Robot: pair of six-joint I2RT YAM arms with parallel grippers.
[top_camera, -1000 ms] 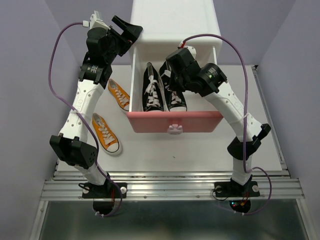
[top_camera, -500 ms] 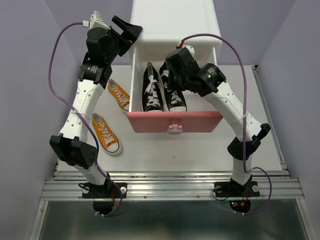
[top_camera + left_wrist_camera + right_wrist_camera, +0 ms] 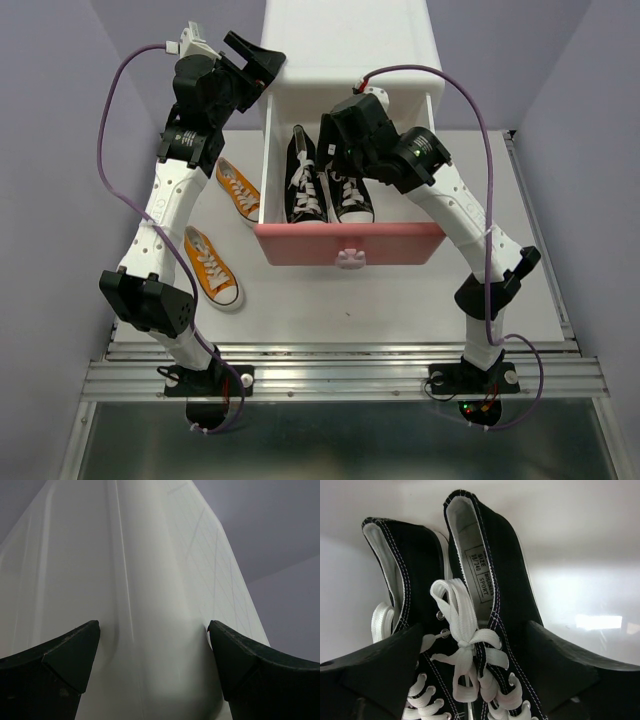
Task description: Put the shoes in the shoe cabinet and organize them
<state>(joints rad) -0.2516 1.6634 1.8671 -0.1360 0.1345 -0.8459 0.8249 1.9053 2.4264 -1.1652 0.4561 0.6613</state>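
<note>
Right fingers (image 3: 570, 675) spread, black sneaker (image 3: 490, 580) between them in pink drawer (image 3: 350, 243), left fingers (image 3: 50, 670) spread astride cabinet (image 3: 150, 605)

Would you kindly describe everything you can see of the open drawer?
The drawer stands pulled out from the white cabinet. Its front looks like pink plastic with a pale bunny knob; its side walls look white. Two black sneakers lie inside, side by side, toes toward the pink front. The right gripper stands open over the right one.
</note>
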